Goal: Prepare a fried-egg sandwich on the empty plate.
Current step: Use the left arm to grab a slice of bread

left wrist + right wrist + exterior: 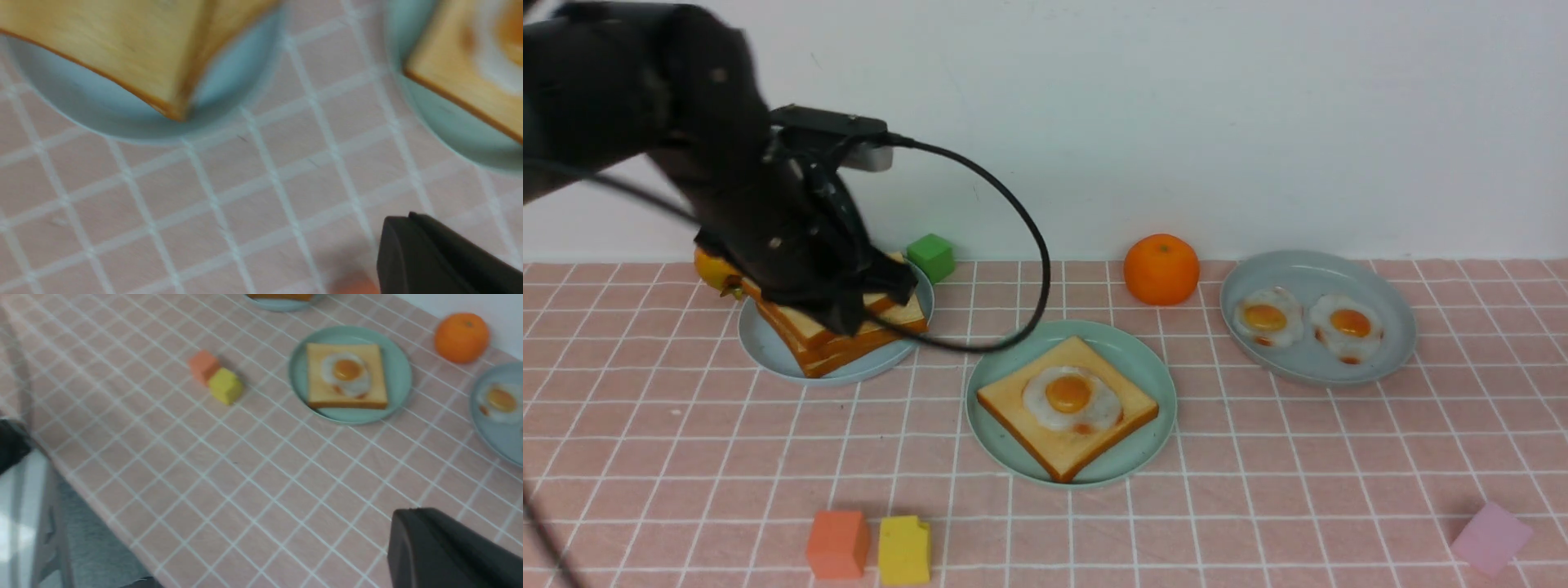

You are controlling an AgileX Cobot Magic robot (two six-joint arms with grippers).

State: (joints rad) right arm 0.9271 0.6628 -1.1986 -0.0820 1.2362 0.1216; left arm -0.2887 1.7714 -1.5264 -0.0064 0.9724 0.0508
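On the mint plate (1156, 434), btwn 2 grey-blue plates (1319, 363) (849, 369), lies my sandwich so far: 1 toast slice (1013, 397) w/ 1 fried egg (1045, 402) on top. L plate has stacked toast (849, 351), exact no. unclear; R plate, 2 eggs (1267, 317) (1347, 328). My L fingers (412, 261) are clenched, nothing held; R fingers (425, 551) likewise. Also 1 orange (1161, 269), 1 green block (931, 258).
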